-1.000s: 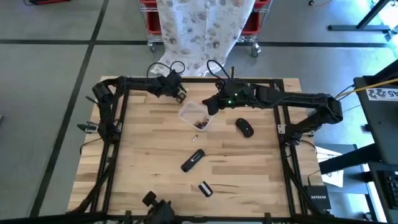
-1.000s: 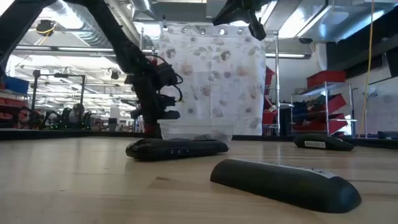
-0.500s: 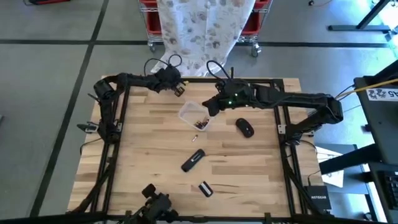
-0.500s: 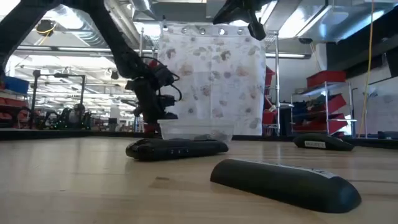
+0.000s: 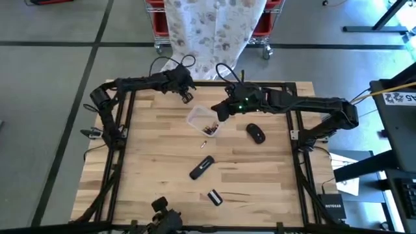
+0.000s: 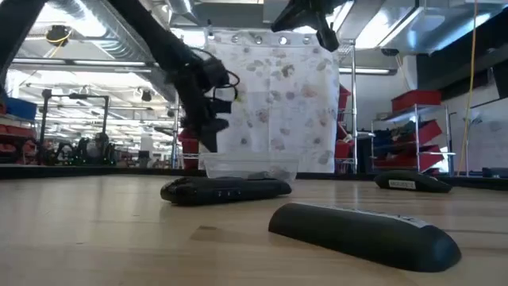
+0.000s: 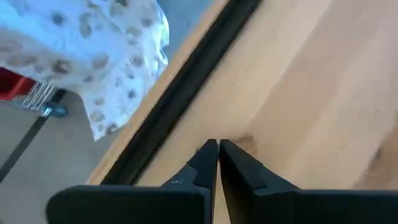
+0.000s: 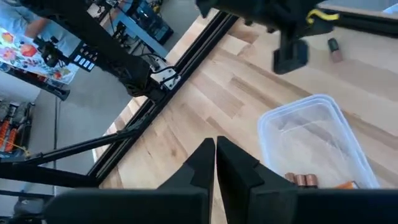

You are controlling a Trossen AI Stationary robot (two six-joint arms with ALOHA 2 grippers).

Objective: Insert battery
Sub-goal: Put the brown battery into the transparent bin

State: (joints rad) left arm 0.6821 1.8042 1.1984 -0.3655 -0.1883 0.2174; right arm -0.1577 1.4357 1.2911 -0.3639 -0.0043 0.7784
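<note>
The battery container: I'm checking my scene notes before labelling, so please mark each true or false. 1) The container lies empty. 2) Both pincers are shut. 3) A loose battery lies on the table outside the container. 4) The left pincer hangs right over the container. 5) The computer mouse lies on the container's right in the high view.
1) False: the clear container holds batteries.
2) True: left pincer and right pincer both show closed fingers.
3) True: a loose battery lies just below the container.
4) False: it is near the table's far edge.
5) True: the computer mouse.
</note>
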